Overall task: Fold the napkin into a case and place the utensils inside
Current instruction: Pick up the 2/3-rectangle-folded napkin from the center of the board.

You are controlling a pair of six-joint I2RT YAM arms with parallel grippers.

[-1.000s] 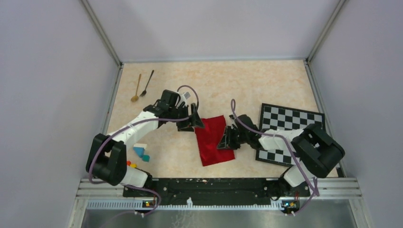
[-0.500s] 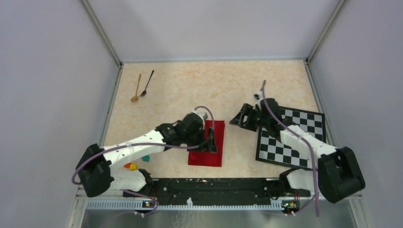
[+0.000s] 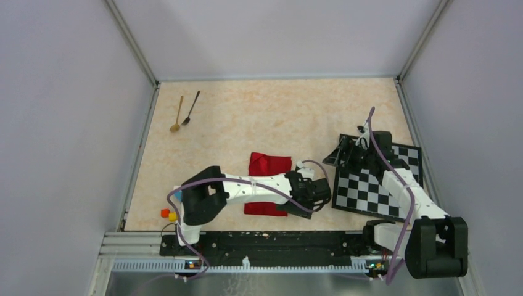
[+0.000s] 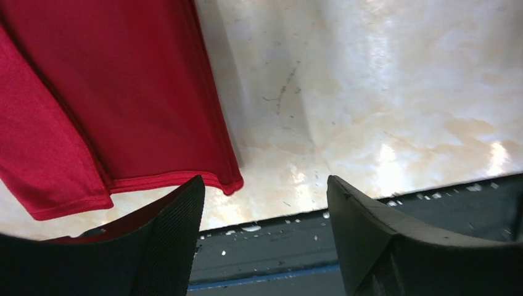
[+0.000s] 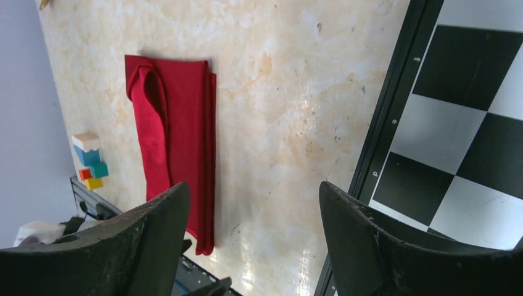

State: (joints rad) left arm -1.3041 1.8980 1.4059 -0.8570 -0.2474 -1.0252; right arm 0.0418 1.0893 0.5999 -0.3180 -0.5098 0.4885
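The red napkin [image 3: 269, 165] is lying folded into a rectangle on the counter [image 3: 277, 117], just left of the chequered mat [image 3: 377, 188]. The left jaws are hovering apart and empty between napkin and mat. The right jaws are hanging wide apart, gripping nothing, over the mat's far-left corner. The gold spoon [image 3: 177, 115] and black spoon [image 3: 191, 110] are lying side by side, well left of the mat.

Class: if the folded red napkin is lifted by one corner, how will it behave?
The napkin would probably droop and unfold, since its layers lie loose and rumpled. It likely weighs little, being thin cloth. Pushed, it would probably bunch, not slide.
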